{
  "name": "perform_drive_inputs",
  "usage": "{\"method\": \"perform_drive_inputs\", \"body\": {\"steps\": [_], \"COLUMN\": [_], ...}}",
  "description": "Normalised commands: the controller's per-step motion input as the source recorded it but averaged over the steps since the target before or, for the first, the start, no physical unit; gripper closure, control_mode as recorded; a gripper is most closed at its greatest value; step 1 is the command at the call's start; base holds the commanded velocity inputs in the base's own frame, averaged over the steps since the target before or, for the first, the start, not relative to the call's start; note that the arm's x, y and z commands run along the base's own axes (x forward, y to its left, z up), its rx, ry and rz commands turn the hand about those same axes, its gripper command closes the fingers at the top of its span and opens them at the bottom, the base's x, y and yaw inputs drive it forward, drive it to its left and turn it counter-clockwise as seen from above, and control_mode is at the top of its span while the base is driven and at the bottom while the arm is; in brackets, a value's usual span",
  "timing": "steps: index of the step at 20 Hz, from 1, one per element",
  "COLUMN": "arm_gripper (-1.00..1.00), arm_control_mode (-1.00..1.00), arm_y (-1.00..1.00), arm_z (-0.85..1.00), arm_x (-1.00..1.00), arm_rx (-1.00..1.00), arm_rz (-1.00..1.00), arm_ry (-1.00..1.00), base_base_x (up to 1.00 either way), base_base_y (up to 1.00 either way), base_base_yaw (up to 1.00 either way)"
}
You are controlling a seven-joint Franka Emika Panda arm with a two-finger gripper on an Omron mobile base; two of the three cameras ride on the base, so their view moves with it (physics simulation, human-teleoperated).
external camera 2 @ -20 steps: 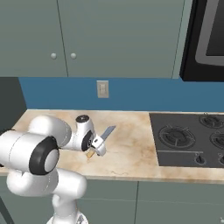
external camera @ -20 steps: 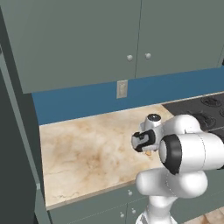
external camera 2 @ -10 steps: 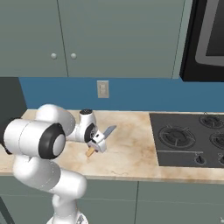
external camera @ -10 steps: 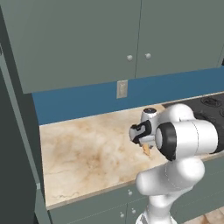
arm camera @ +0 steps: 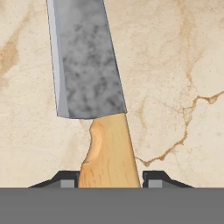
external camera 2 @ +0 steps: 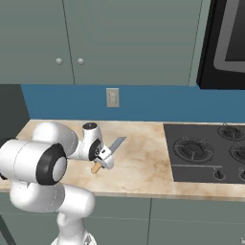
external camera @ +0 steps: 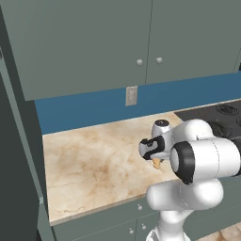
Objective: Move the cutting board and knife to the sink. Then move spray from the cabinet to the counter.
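I see gripper (arm camera: 110,183) clamped on knife (arm camera: 94,100), one finger (arm camera: 65,180) each side of tan handle, touching it. Blade runs straight out ahead of fingertips. In right base view I note knife (external camera 2: 109,152) held clear above marble counter (external camera 2: 143,167), blade angled up toward stovetop (external camera 2: 206,152), handle end pointing down. Left base view: gripper (external camera: 155,157) over counter (external camera: 89,174), handle tip visible beneath.
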Motion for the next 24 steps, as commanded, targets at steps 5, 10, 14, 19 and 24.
{"method": "perform_drive_inputs", "body": {"steps": [5,10,14,19,24], "arm_gripper": [1.00,1.00,1.00,1.00,1.00], "arm_control_mode": [-1.00,-1.00,-1.00,-1.00,-1.00], "arm_y": [-0.04,-0.33,-0.47,-0.49,-0.09], "arm_z": [0.00,0.38,0.56,0.38,0.66], "arm_x": [-0.33,-0.03,0.00,-0.10,-0.18], "arm_rx": [0.00,0.02,0.08,0.12,0.01], "arm_rz": [-0.02,0.00,0.00,0.00,-0.04], "arm_ry": [-0.14,-0.10,-0.04,0.00,0.00], "base_base_x": [0.00,0.00,0.00,0.00,0.00], "base_base_y": [0.00,0.00,0.00,0.00,0.00], "base_base_yaw": [0.00,0.00,0.00,0.00,0.00]}}
